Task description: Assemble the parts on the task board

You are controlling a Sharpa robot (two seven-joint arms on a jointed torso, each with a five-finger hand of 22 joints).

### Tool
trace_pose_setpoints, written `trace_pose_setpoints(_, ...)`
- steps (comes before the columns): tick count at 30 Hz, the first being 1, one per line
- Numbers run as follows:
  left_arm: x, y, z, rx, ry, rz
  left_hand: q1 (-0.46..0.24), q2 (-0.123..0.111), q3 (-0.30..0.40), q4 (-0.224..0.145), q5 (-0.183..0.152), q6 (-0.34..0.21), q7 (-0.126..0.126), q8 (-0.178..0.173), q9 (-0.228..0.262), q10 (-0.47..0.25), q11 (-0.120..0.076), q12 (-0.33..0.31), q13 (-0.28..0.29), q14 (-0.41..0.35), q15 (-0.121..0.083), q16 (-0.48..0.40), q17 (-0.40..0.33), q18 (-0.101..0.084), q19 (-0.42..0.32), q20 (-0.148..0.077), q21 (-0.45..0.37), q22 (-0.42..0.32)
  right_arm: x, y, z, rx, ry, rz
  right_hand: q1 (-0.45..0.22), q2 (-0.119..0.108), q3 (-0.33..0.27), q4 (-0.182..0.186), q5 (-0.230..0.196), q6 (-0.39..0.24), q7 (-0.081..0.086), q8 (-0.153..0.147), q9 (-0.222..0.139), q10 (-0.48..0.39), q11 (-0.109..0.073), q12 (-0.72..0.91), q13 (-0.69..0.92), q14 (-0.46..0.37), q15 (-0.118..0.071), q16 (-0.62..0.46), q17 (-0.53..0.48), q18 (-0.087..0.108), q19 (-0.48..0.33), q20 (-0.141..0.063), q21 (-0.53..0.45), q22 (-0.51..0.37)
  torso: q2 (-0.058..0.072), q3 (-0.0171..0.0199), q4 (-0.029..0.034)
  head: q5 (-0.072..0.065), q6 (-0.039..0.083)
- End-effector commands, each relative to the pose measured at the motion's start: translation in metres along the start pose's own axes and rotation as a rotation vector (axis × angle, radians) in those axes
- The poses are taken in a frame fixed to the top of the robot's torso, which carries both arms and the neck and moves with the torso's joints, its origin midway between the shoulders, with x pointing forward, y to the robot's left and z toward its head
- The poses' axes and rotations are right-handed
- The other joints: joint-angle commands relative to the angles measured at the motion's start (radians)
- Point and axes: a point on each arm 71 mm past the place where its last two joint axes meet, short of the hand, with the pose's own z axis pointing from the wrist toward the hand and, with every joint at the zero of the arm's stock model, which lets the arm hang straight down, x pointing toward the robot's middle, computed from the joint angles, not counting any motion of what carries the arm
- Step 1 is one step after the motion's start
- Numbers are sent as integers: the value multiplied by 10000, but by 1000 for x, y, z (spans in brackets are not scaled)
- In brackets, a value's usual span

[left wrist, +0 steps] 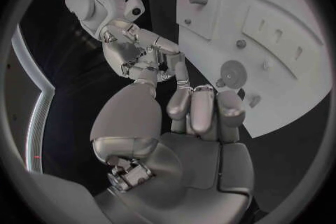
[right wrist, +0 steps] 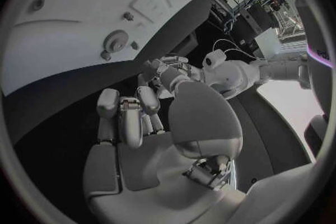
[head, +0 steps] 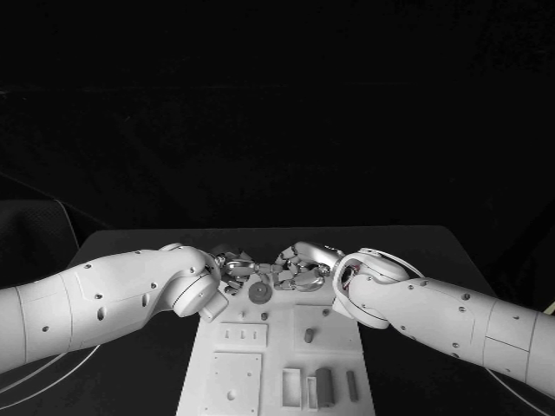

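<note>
- Left hand (head: 237, 270): positioned at the far end of the task board (head: 277, 364), just beside the right hand. Fingers are curled inward; the left wrist view shows no object between them.
- Round part (head: 260, 292): a disc seated on the board's far end, directly below both hands in the head view. Neither hand touches it.
- Right hand (head: 305, 267): positioned opposite the left hand, fingers curled inward with fingertips near those of the left hand. It holds a small light block between thumb and fingers.
- Peg part (head: 309, 334): stands at mid-board.
- Slim rectangular parts (head: 324, 386): lie side by side at the board's near end.
</note>
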Motion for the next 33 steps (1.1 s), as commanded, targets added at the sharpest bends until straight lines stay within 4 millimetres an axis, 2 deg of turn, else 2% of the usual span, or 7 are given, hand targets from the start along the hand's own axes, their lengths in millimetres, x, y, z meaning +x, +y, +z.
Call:
trace_pose_setpoints(1,2,-2,0,-92,-120,489,-9,-91,-40,-3,2,-503,422,-50,-15,-53,1,40,13,-10,-4,67,502,808,-23,16,147,14,2,3,1,-89,187,-60,-30,-55,-10,32,26,400,339,63,11,29,-67,30,-11,-7,-3,382,670,110,67,9,766,14,0,10,4,-13,-12)
trace_pose_setpoints(9,1,-1,0,-261,-195,1005,102,-30,-25,-34,16,-560,430,-75,-32,-83,-1,56,33,-32,-7,87,497,808,-40,14,158,14,2,4,0,-124,166,-52,-37,-57,-12,36,26,406,343,64,11,30,-68,31,-12,-8,-3,381,667,110,69,9,767,14,10,7,8,-38,-10)
trace_pose_setpoints(28,6,-3,1,-195,194,982,549,203,68,-180,28,-534,420,-43,-40,-183,4,87,82,-123,-5,135,467,808,-117,17,188,12,4,6,3,-101,298,-169,-51,-60,-16,45,28,420,353,64,12,31,-71,32,-14,-1,-3,384,669,111,73,10,769,14,14,-9,6,-40,-25)
trace_pose_setpoints(33,6,-4,2,-124,193,928,947,427,183,-309,59,-546,422,-39,-60,-317,29,18,70,-258,9,94,398,808,-237,39,167,-14,5,7,4,-147,318,-354,-55,-61,-17,48,28,424,355,65,13,31,-72,32,-15,-6,-3,382,662,111,74,10,770,14,22,-12,12,-41,-30)
